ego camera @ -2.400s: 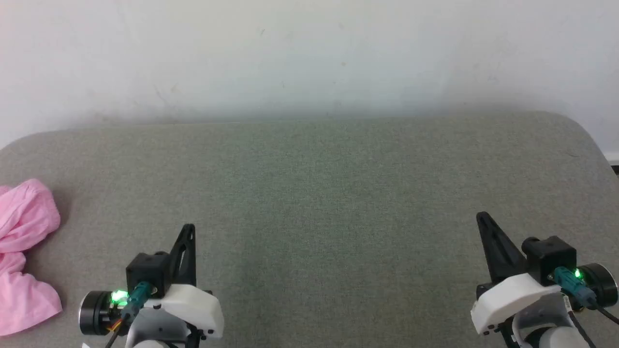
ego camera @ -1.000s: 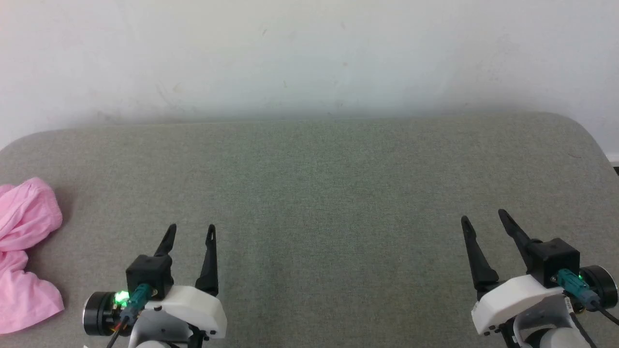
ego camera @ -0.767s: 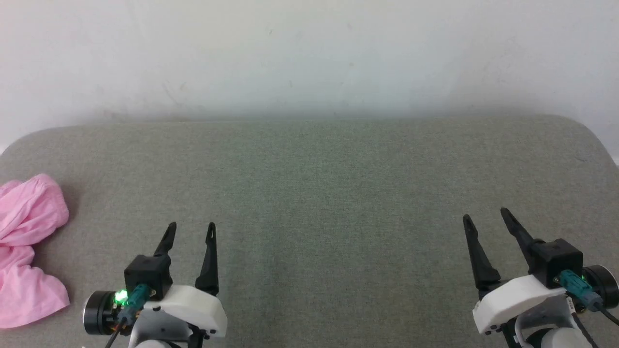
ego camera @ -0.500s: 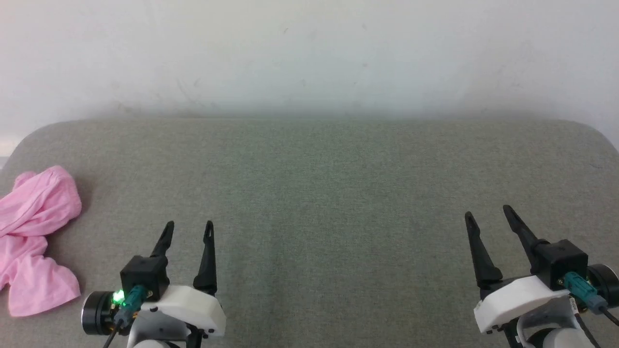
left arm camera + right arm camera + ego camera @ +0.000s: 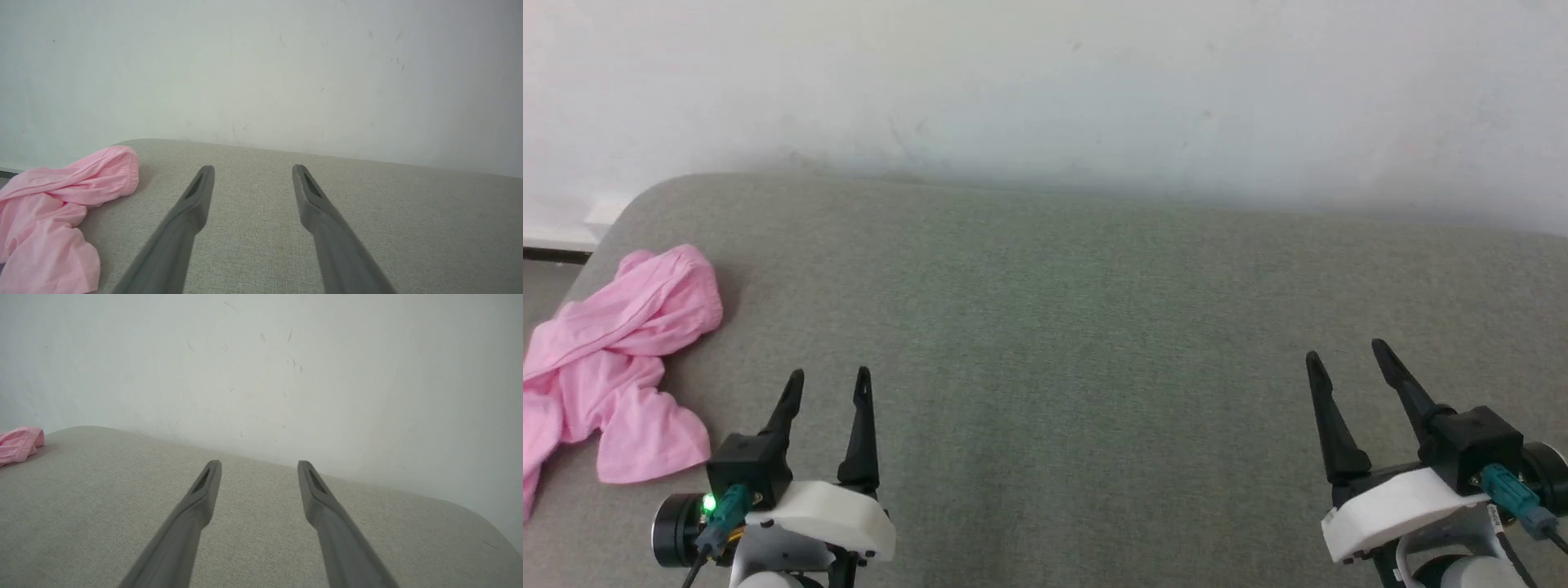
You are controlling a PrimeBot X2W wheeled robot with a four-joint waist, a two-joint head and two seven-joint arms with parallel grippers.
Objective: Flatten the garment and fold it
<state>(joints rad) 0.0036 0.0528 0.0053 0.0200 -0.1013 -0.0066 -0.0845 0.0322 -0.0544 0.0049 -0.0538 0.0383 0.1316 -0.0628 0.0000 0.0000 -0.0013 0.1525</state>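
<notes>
Garment (image 5: 621,359) lies crumpled, pink, on grey fabric surface (image 5: 1062,327), near and to the left of left gripper (image 5: 829,373), untouched. Left gripper: jaws spread wide, empty. Right gripper (image 5: 1344,350): likewise spread, empty, well apart from garment.

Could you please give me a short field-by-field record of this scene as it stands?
surface: grey fabric pad
garment: pink, crumpled, at the pad's left end
left pincer: open, empty, beside the garment, not touching it
right pincer: open, empty, over the pad's right side
backdrop: white wall
task state: garment not yet flattened
</notes>
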